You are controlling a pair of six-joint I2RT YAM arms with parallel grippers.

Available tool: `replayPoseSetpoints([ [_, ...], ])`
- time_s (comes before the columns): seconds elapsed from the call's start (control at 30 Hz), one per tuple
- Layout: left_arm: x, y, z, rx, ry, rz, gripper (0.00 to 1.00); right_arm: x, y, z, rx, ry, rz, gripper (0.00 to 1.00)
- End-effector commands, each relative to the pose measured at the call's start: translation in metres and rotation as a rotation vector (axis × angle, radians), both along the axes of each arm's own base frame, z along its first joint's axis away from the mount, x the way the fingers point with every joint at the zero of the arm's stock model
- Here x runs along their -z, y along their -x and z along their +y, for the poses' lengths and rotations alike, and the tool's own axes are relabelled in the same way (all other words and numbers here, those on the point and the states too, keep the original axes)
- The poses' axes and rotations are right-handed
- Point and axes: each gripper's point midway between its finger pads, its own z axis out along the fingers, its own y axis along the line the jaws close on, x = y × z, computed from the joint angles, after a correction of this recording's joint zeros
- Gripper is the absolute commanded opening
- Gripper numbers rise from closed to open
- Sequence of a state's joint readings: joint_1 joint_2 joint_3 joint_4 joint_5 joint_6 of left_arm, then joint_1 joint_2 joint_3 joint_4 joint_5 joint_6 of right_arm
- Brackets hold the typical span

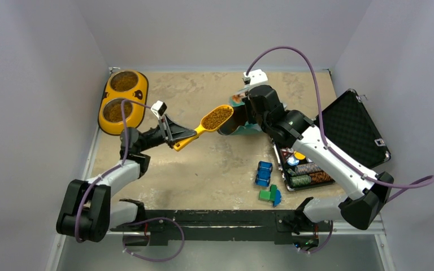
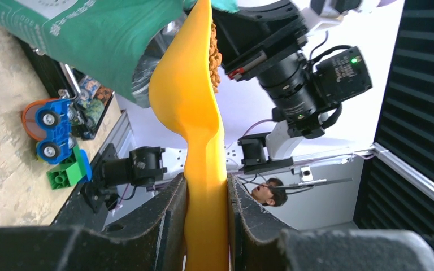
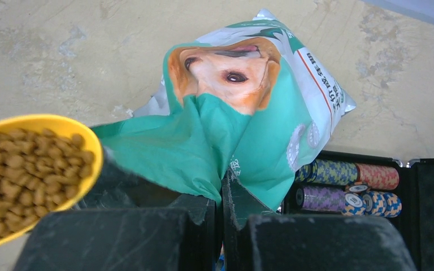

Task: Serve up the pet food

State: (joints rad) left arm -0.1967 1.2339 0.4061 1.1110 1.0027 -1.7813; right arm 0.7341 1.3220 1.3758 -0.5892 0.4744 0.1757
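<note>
Kibble, small brown dry pellets of pet food (image 1: 217,117), fills the bowl of a yellow plastic scoop (image 1: 210,122), which hangs above the mottled tan surface (image 1: 203,169) just left of the teal-green pet food bag (image 3: 243,135), the landmark here. The left gripper (image 2: 206,203) has its fingers (image 2: 166,214) closed on the scoop's handle. The right gripper (image 3: 221,214) has its fingers pressed narrow together, pinching the upper edge of the bag, which shows a tan dog's face.

Nearest, along the front edge of the surface, runs a black rail (image 1: 215,219) carrying both arm bases. Ahead of it and below-right of the bag lie a green and blue toy block (image 1: 270,195) and a blue toy block with wheels (image 1: 263,173). Just right of those, an open black case (image 1: 353,127) holds rows of coloured poker chips (image 1: 308,174), its ribbed lid leaning back to the right of the bag.

Far left of the bag, by the back corner, sits a yellow double pet bowl (image 1: 123,101); both of its cups already hold brown kibble. Plain pale grey walls (image 1: 34,84) close in the surface on the left, back and right.
</note>
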Motion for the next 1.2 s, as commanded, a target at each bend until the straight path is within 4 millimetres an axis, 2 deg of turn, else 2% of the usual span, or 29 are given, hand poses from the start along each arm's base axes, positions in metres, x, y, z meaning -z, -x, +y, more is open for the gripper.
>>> replayPoseSetpoints([
  [0.0, -0.032, -0.012, 0.016, -0.117, 0.051, -0.055, 0.00, -0.053, -0.008, -0.014, 0.083, -0.073, -0.152, 0.00],
  [0.27, -0.072, -0.038, 0.036, -0.195, 0.070, -0.084, 0.00, -0.052, -0.003, -0.018, 0.079, -0.074, -0.158, 0.00],
  [0.4, -0.076, -0.066, 0.054, -0.268, 0.047, -0.068, 0.00, -0.052, -0.001, -0.018, 0.071, -0.078, -0.158, 0.00],
  [0.6, -0.081, -0.120, 0.103, -0.436, 0.039, -0.068, 0.00, -0.054, 0.001, -0.018, 0.059, -0.090, -0.160, 0.00],
  [0.77, -0.068, -0.156, 0.156, -0.603, -0.020, -0.079, 0.00, -0.059, 0.004, -0.021, 0.059, -0.090, -0.180, 0.00],
  [0.87, -0.053, -0.173, 0.194, -0.686, -0.031, -0.069, 0.00, -0.061, 0.005, -0.021, 0.054, -0.095, -0.185, 0.00],
  [1.03, -0.037, -0.185, 0.239, -0.776, -0.042, -0.065, 0.00, -0.062, 0.006, -0.023, 0.055, -0.094, -0.193, 0.00],
  [1.17, -0.018, -0.185, 0.271, -0.854, -0.048, -0.035, 0.00, -0.061, 0.006, -0.023, 0.052, -0.096, -0.189, 0.00],
])
